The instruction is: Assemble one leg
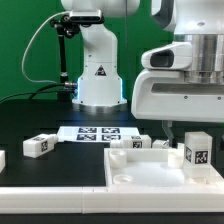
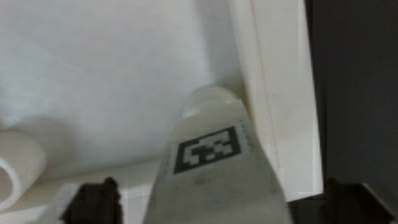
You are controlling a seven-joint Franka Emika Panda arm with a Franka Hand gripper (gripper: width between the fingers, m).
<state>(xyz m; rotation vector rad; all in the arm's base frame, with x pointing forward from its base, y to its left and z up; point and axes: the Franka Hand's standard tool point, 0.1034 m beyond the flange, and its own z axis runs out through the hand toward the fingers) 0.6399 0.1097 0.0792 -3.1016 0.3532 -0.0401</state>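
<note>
Hanging directly over the panel's [image 1: 140, 172] corner at the exterior view's right, the hand [image 1: 192, 138] has the leg [image 1: 197, 151] straight below it, between its fingers. No sideways reach seems needed, so the coming move looks like closing on the leg. The leg's long axis is upright, in line with the hand, with one tagged face turned toward the exterior camera. In the wrist view its far end sits inside the panel, just beside the raised rim [image 2: 276, 70]; whether it touches the panel floor I cannot tell. The dark fingertips [image 2: 95, 200] flank the leg, and thin pale strips seem to show between them and its sides. The hand does not pinch the leg yet but stands spread around it. The panel lies flat on the black desk [image 1: 40, 125]. Beyond the panel lie the marker board [image 1: 90, 133] and spare legs [image 1: 37, 146], well apart from that corner, so there is room to work.
</note>
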